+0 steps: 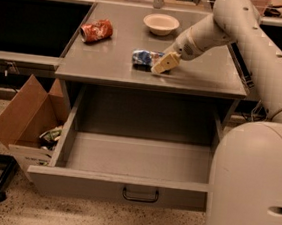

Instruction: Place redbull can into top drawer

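The redbull can (144, 57), blue and silver, lies on its side on the grey counter top (110, 66), near its middle. My gripper (163, 63) reaches down from the right and sits right at the can's right end, its cream fingers (166, 62) against it. The top drawer (126, 155) is pulled wide open below the counter, empty inside, with a dark wire handle (140, 194) on its front panel.
A crushed red-orange can (96, 30) lies at the counter's back left. A white bowl (161, 23) stands at the back centre. An open cardboard box (27, 117) with clutter sits on the floor left of the drawer. My white base (253, 191) fills the right foreground.
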Controlling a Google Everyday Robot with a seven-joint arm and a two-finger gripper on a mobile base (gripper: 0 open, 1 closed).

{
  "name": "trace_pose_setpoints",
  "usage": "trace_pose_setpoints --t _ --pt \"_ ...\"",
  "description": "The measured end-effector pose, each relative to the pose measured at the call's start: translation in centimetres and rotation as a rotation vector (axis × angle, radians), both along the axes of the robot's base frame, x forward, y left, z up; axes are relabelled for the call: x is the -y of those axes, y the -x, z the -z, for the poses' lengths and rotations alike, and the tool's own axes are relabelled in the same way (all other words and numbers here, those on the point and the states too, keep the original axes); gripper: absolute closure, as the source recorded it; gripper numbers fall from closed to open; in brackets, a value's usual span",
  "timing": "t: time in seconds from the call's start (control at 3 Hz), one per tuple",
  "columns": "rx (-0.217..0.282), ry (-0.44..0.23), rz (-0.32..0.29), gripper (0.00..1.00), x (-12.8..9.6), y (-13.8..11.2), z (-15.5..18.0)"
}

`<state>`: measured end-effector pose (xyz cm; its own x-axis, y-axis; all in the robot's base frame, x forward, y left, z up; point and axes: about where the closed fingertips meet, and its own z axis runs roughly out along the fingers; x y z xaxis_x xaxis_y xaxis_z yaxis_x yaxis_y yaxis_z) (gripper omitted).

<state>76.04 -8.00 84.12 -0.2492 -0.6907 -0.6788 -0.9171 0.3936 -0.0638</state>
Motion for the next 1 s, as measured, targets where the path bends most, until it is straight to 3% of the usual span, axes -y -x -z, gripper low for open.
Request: trace_pose_setpoints --t 0.33,0.67,1.0 --pt "-0.009 0.049 0.003 0.69 -0.2 -0.3 0.8" --pt "-0.009 0.049 0.003 0.92 -0.2 -0.3 0.6" --pt "0.051 0.005 0.053 1.00 1.9 0.6 -1.3"
